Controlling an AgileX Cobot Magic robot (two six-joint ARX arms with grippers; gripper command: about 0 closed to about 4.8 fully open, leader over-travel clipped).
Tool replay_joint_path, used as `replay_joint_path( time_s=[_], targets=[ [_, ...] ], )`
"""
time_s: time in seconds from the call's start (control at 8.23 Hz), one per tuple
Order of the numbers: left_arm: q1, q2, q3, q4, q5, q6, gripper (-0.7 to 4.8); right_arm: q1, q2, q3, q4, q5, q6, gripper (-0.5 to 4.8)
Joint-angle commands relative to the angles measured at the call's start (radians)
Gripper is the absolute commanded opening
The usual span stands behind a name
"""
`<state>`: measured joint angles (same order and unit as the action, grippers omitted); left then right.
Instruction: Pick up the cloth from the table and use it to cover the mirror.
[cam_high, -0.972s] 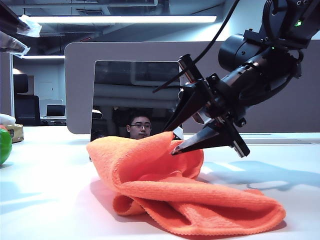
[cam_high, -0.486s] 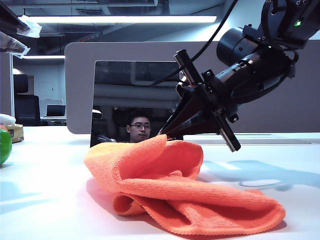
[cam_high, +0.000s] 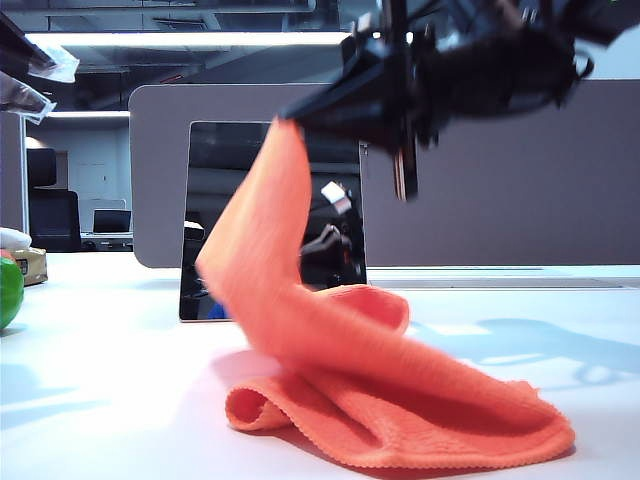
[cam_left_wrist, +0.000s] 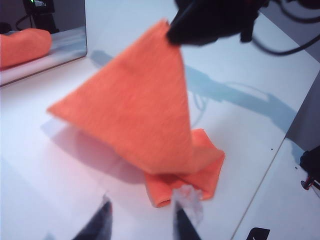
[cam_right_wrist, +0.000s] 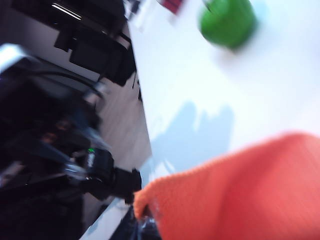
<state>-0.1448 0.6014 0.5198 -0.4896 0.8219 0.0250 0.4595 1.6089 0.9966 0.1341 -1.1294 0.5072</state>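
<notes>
The orange cloth (cam_high: 340, 360) lies bunched on the white table (cam_high: 100, 400), with one corner pulled up high. My right gripper (cam_high: 292, 114) is shut on that corner, level with the top of the upright mirror (cam_high: 215, 200) and just in front of it. In the right wrist view the cloth (cam_right_wrist: 250, 190) fills the area round my right gripper (cam_right_wrist: 146, 220). In the left wrist view my left gripper (cam_left_wrist: 141, 210) hovers open and empty over the table, just short of the cloth's (cam_left_wrist: 135, 115) folded end. The mirror (cam_left_wrist: 40, 35) stands beyond it.
A grey-brown divider panel (cam_high: 500, 180) runs behind the mirror. A green round object (cam_high: 8, 290) sits at the table's far left, also seen as the green object (cam_right_wrist: 227, 20) in the right wrist view. The table's edge (cam_left_wrist: 260, 185) is close to the cloth's folded end.
My right gripper closed on the cloth's upper corner and rose, stretching that corner from table height up to the mirror's top. The left gripper stayed still.
</notes>
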Motion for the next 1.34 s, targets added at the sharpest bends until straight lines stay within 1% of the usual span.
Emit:
replay_joint_path(
  time_s=[0.12,0.24,0.36,0.49,0.61,0.73,0.85,0.97,1.09,1.21,1.34],
  targets=[
    [0.0,-0.001,0.002,0.085,0.002,0.005,1.56,-0.001,-0.225,0.003,0.14,0.058,-0.012,-0.06],
    [0.0,-0.001,0.002,0.148,0.006,0.005,1.56,-0.005,-0.286,0.003,0.14,0.061,-0.011,-0.06],
    [0.0,0.003,0.002,0.249,0.015,0.005,1.58,-0.005,-0.367,0.003,0.128,0.055,-0.009,-0.06],
    [0.0,0.037,0.002,0.314,0.082,0.005,1.94,-0.005,-0.414,0.003,0.126,0.052,-0.008,-0.06],
    [-0.013,0.118,0.002,0.351,0.122,0.005,1.94,-0.005,-0.439,0.003,0.122,-0.051,0.003,-0.06],
    [-0.045,0.174,0.002,0.393,0.122,0.005,1.94,-0.005,-0.452,0.003,0.106,-0.109,0.022,-0.06],
    [-0.132,0.27,0.002,0.513,0.121,0.005,2.17,-0.005,-0.493,0.003,-0.01,-0.114,0.015,-0.06],
    [-0.188,0.358,0.003,0.634,0.117,0.004,2.47,-0.006,-0.519,0.003,-0.165,-0.134,-0.053,-0.06],
    [-0.188,0.37,0.003,0.65,0.118,0.004,2.47,-0.006,-0.518,0.003,-0.205,-0.134,-0.079,-0.06],
    [-0.188,0.486,0.003,0.708,0.145,0.003,2.47,-0.007,-0.517,0.003,-0.434,-0.126,-0.23,-0.06],
    [-0.19,0.549,0.003,0.732,0.171,0.002,2.47,-0.026,-0.517,0.003,-0.499,-0.124,-0.255,-0.06]
  ],
)
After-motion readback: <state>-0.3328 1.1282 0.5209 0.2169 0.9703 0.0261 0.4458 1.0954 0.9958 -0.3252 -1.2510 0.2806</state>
